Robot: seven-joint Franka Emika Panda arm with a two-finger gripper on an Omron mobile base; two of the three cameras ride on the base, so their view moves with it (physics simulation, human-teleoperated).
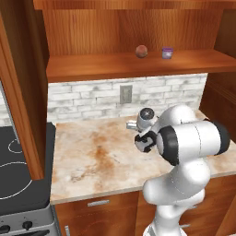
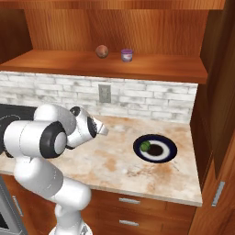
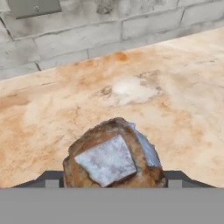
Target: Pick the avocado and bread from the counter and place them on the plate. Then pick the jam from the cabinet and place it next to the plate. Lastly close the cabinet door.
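Note:
The bread [image 3: 111,157], a brown crusty lump with a grey patch, sits between my gripper's [image 3: 113,178] two dark fingertips, which are closed against its sides low over the counter [image 3: 175,87]. From the base, the gripper [image 1: 132,124] points down at the back of the counter [image 1: 92,152] under the wall outlet. The avocado [image 2: 145,146] lies on the dark-rimmed plate [image 2: 170,153], to the right of the gripper [image 2: 103,131]. The purple jam [image 1: 167,53] [image 2: 126,55] stands on the open cabinet's shelf [image 1: 115,67].
A reddish-brown ball [image 1: 141,51] [image 2: 102,51] sits left of the jam on the shelf. The black stovetop [image 1: 18,170] borders the counter's left end. A brick backsplash with an outlet [image 1: 125,94] runs behind. A tall wooden panel [image 2: 215,114] stands right of the plate.

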